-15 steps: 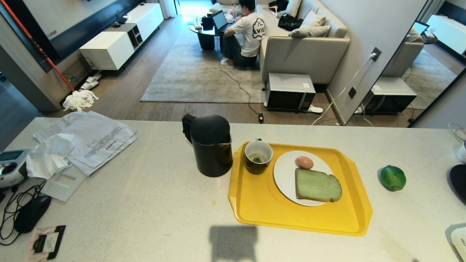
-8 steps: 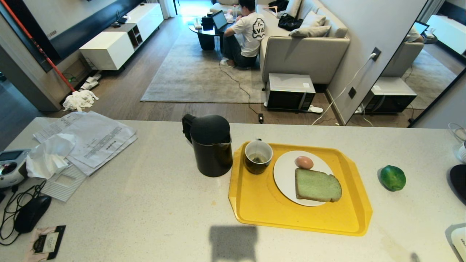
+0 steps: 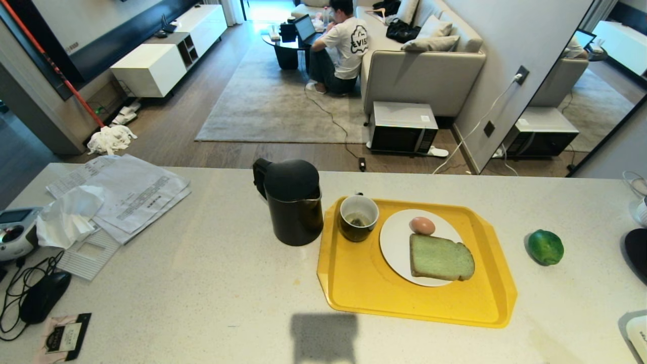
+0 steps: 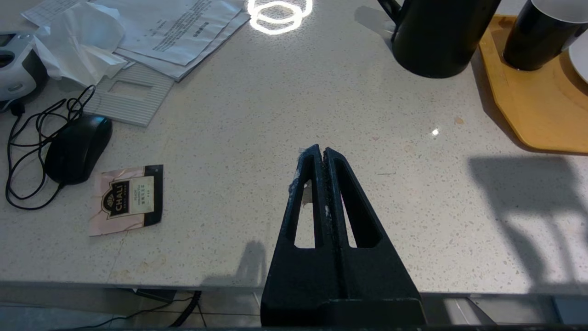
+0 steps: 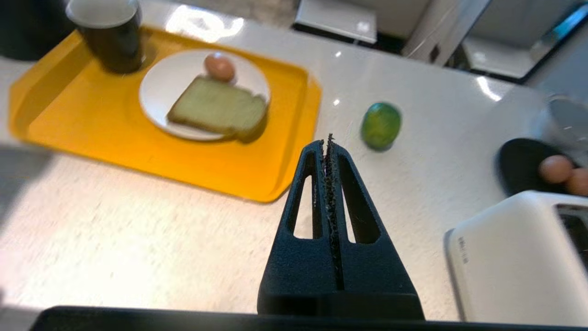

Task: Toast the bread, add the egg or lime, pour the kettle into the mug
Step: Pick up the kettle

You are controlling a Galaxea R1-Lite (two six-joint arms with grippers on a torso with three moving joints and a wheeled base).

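Clearly the closed, empty right gripper (image 5: pixel 327 143) is nearer the bread (image 5: pixel 216 109), which lies ahead leftward on the plate (image 5: pixel 156 92).

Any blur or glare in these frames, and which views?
Right wrist view: the tray, bread and lime are smeared, the right gripper sharp. Left wrist view: sharp, ring-shaped glare on the counter. Head view: sharp, square shadow at the near edge.

A matte black kettle (image 3: pixel 292 201) stands on a pale speckled counter (image 3: pixel 202 283) beside a bright yellow tray (image 3: pixel 364 283). The tray carries a dark mug (image 3: pixel 358 217) with a white inside, a white plate (image 3: pixel 394 242), a tan-brown egg (image 3: pixel 422 225) and pale green bread (image 3: pixel 441 258) with brown crust. The lime (image 3: pixel 545 246) is glossy green.
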